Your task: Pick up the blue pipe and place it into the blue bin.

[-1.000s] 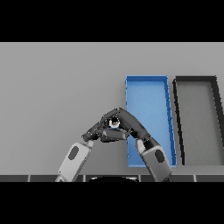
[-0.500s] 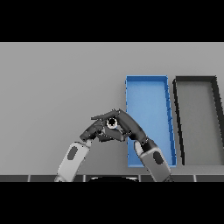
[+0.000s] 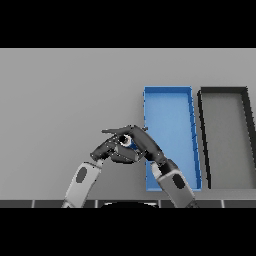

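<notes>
Now, near to far:
Hands: our left hand (image 3: 107,148) and right hand (image 3: 142,141) have drawn tighter, both clasped round the blue pipe (image 3: 129,143).
Pipe: just left of the blue bin (image 3: 169,91), not yet over it.
Desk (image 3: 60,100): black bin (image 3: 222,91) rightmost.

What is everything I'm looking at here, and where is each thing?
Grey table: one, grey, fills the scene.
Shallow blue rectangular bin: one, blue, right of centre on the table, nothing visible inside it.
Shallow dark grey rectangular bin: one, dark rim with grey floor, just right of the blue bin, nothing visible inside it.
Small blue pipe: one, blue, mostly hidden between the two hands, just left of the blue bin.
Left hand: one, dark, at the pipe from the left.
Right hand: one, dark, curled around the pipe, by the blue bin's left wall.
</notes>
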